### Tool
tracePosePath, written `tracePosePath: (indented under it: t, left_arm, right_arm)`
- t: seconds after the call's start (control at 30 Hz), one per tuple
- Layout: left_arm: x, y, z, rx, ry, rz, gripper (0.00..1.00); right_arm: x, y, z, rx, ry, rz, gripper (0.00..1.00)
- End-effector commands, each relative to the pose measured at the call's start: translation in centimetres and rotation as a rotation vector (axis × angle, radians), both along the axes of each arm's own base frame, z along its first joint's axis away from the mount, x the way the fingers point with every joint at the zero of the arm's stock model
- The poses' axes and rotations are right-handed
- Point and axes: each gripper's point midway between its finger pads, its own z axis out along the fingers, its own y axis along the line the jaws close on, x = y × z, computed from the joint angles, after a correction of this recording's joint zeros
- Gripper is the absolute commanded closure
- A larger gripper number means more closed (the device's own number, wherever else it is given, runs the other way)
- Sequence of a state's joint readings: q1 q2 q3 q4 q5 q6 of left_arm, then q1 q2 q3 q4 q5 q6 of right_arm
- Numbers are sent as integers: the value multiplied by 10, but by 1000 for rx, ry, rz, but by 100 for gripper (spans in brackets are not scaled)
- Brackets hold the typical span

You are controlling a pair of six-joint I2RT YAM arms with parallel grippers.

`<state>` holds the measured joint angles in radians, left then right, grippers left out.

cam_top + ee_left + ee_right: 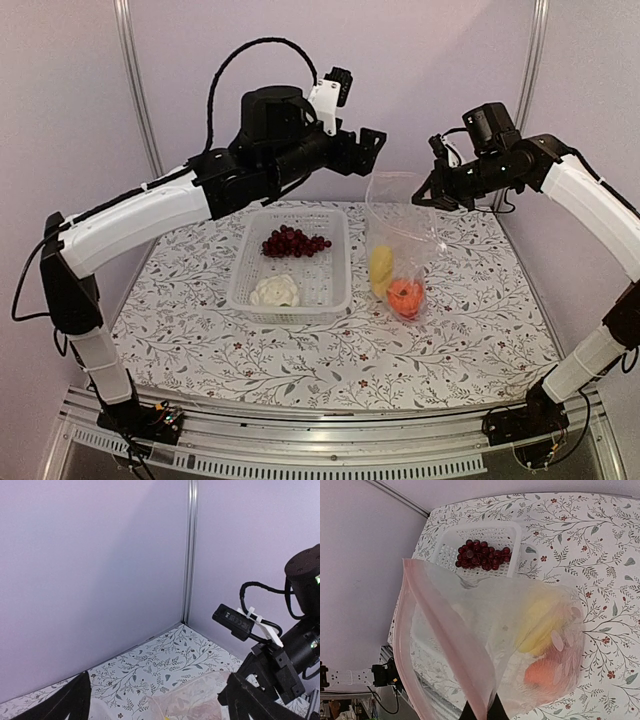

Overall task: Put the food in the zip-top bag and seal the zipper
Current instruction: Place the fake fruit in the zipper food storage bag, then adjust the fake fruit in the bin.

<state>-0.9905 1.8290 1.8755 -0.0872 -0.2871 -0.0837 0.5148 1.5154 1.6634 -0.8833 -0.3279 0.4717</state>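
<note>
Our right gripper (480, 712) pinches the rim of the zip-top bag (485, 620) hanging below it, while our left gripper (368, 148) gapes wide to its left.

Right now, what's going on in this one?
The right gripper is shut on the mouth edge of the clear zip-top bag, holding it upright. Yellow oblong pieces and an orange-red piece are inside. The left gripper hangs open and empty near it. The dark purple grape bunch and white cauliflower lie in the white perforated basket.

Floral table (470, 330): white basket (290, 312), zip-top bag (400, 235) (clear)
</note>
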Motion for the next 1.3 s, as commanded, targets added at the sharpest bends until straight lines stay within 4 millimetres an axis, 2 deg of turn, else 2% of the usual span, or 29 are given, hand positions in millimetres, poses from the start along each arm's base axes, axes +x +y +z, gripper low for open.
tracePosePath:
  t: [0.0, 0.3, 0.47, 0.6, 0.73, 0.87, 0.97, 1.13, 1.27]
  left_arm:
    - [-17, 26, -1, 56, 7, 30, 7]
    - [-14, 52, -38, 120, 112, 58, 6]
    - [0, 64, -47, 110, 177, 90, 7]
    - [11, 82, -49, 88, 229, 133, 7]
    - [17, 103, -61, 102, 285, 181, 8]
    - [17, 126, -87, 173, 358, 243, 9]
    - [17, 143, -117, 230, 457, 294, 8]
    - [17, 169, -165, 282, 629, 354, 6]
    - [23, 178, -193, 244, 722, 351, 15]
  right_arm:
    - [2, -5, 12, -1, -28, -15, 100]
    - [7, -17, 10, -17, -27, -46, 100]
    - [11, -22, 8, -29, -31, -59, 100]
    - [17, -29, 10, -36, -44, -79, 100]
    - [22, -37, 9, -37, -36, -94, 100]
    - [33, -49, 20, -76, -68, -122, 100]
    - [39, -58, 26, -114, -97, -150, 100]
    - [48, -95, 16, -212, -104, -257, 100]
    - [52, -117, 13, -216, -101, -302, 100]
